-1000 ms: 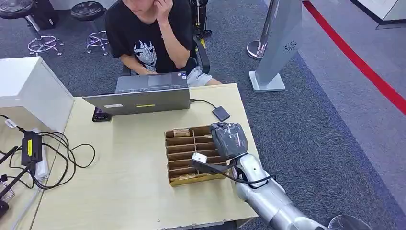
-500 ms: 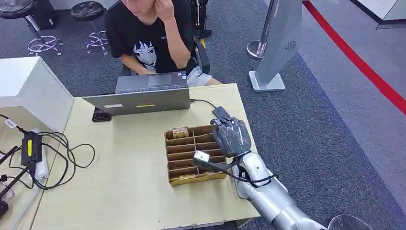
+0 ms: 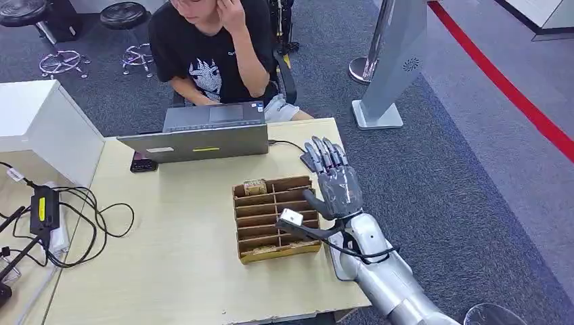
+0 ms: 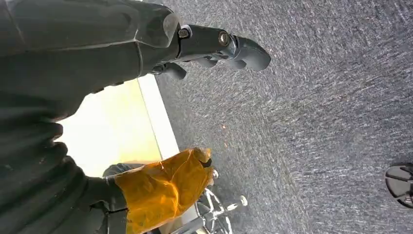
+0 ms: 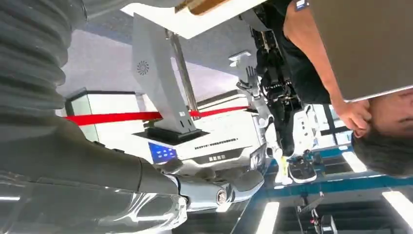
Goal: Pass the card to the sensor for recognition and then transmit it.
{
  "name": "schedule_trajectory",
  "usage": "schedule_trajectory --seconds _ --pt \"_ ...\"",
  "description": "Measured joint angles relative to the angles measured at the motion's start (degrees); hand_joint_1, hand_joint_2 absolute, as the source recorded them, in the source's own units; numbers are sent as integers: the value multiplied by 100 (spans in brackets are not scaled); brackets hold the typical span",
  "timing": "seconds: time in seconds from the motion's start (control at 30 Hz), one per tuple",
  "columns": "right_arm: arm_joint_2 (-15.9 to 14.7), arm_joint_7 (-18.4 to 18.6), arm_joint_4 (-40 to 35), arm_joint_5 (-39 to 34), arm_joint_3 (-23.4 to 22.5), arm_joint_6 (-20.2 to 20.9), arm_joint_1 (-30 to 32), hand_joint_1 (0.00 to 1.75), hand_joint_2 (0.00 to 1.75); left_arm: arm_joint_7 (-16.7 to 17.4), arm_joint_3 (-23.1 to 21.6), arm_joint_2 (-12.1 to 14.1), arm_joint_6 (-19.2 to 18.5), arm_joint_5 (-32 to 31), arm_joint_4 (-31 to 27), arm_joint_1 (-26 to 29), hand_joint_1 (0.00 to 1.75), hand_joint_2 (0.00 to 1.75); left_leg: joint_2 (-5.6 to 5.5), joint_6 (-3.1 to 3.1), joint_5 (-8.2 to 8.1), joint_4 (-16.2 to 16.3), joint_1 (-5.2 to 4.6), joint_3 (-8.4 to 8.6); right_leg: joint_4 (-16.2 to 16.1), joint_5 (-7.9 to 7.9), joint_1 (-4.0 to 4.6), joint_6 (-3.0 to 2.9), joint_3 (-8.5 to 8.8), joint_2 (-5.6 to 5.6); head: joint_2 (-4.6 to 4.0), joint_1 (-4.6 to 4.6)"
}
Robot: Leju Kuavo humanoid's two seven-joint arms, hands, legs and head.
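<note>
Right hand (image 3: pixel 336 184) spread, empty, near the table's (image 3: pixel 169 271) right edge. Card (image 3: pixel 255 186) in box (image 3: pixel 275 218) looks thin, stiff, light; pinch its top edge.

From the head view I am seeing even, bright indoor light falling from above, with soft, short shadows lying under the grey laptop (image 3: pixel 203 139) and the brown slotted cardboard tray (image 3: pixel 274 218). The pale wooden table (image 3: pixel 169 257) is looking slightly washed out. In the left wrist view the dark grey carpet (image 4: pixel 316 122) is showing its streaked, speckled weave sharply. In the right wrist view white ceiling light strips (image 5: pixel 397 202) are glaring, and the silver arm cover (image 5: pixel 92 209) is catching bright reflections.
</note>
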Motion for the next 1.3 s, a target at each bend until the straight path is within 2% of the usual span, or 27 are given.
schedule_trajectory --seconds 0.33,0.97,1.3 --pt "7 -24 179 -48 101 0 -30 0 175 0 0 0 0 -22 0 -2 0 175 0 0 0 0 0 -2 0 0 0 0 0 0 0 2" --pt "219 48 839 -159 549 2 -367 0 175 -2 0 -2 -13 -76 0 -5 0 175 -1 0 0 0 0 -2 1 0 0 0 0 -1 0 2" --pt "223 65 863 -186 566 2 -379 0 175 -2 -2 -2 -13 -76 0 -5 0 175 -1 0 0 0 0 -2 1 0 0 0 0 -1 0 2"
